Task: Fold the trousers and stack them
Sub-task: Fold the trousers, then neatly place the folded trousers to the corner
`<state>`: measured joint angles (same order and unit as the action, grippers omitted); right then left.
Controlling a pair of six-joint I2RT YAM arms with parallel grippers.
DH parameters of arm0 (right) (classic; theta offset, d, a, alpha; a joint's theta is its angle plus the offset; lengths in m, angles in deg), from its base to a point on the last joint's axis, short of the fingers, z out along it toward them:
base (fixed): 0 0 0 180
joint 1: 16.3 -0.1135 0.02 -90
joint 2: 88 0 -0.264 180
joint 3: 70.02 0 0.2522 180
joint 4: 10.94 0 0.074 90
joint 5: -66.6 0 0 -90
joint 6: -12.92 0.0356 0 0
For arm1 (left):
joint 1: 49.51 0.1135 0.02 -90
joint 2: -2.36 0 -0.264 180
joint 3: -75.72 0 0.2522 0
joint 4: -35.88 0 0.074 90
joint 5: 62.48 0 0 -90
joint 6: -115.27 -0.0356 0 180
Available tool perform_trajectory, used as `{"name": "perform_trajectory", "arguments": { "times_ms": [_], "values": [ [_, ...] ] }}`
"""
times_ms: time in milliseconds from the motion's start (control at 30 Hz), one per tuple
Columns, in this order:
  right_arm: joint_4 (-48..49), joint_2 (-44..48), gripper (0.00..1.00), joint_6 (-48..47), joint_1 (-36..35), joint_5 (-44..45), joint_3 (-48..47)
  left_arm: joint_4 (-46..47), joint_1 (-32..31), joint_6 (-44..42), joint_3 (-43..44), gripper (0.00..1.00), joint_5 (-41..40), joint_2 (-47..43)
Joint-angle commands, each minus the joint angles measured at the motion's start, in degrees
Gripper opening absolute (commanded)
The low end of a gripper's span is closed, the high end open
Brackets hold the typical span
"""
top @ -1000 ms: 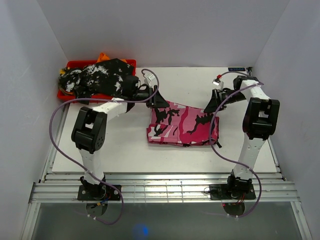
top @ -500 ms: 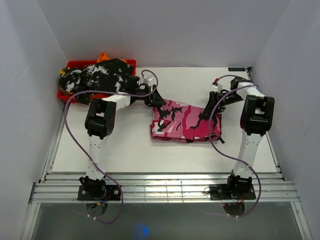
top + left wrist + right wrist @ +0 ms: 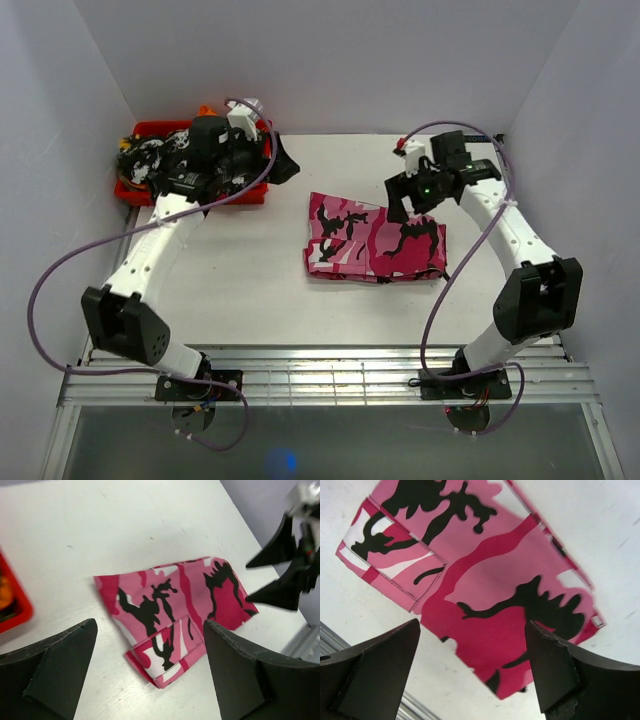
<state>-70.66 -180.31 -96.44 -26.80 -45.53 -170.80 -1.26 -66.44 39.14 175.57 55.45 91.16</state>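
The hot-pink, white and black camouflage trousers (image 3: 375, 240) lie folded in a flat rectangle on the white table, touched by neither gripper. My left gripper (image 3: 283, 165) hangs open above the table to their far left, beside the red bin; in the left wrist view its fingers (image 3: 55, 665) frame the trousers (image 3: 175, 610) from above. My right gripper (image 3: 412, 200) hovers open over the trousers' far right corner. The right wrist view has the trousers (image 3: 490, 590) below and nothing between the fingers (image 3: 570, 675). A black-and-white mottled garment (image 3: 190, 150) is piled in the bin.
The red bin (image 3: 135, 190) stands at the table's back left corner, with something orange (image 3: 205, 112) behind the mottled garment. White walls close in the table on three sides. A metal rail (image 3: 320, 380) runs along the near edge by the arm bases.
Both grippers have opened and lifted off the trousers' far edge. The left arm swung back and left toward the bin; the right arm rose above the right corner. The trousers stay folded.
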Motion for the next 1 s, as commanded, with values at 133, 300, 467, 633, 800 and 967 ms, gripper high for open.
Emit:
{"name": "perform_trajectory", "arguments": {
  "times_ms": [133,300,467,633,800,967],
  "values": [
    [8.1,2.4,0.90,20.7,-17.7,16.0,9.8,-13.2,2.2,-4.4,-8.3,0.98,-22.7,-9.8],
    [6.7,-2.1,0.90,29.3,-21.1,19.3,14.9,-15.1,3.4,-3.8,-11.4,0.98,-23.0,-12.5],
    [8.2,-8.0,0.90,33.2,-21.0,26.8,16.0,-15.2,4.1,-3.9,-13.2,0.98,-23.8,-13.5],
    [9.8,-17.0,0.90,33.7,-14.6,31.3,11.2,-15.0,4.5,-4.6,-12.3,0.98,-24.8,-10.9],
    [10.8,-24.9,0.91,28.7,-2.9,28.8,5.2,-14.8,5.8,-5.6,-10.4,0.98,-25.3,-8.9],
    [13.5,-29.7,0.90,22.0,4.4,25.9,-2.7,-14.0,6.0,-6.0,-10.6,0.98,-24.4,-7.3]
  ]
}}
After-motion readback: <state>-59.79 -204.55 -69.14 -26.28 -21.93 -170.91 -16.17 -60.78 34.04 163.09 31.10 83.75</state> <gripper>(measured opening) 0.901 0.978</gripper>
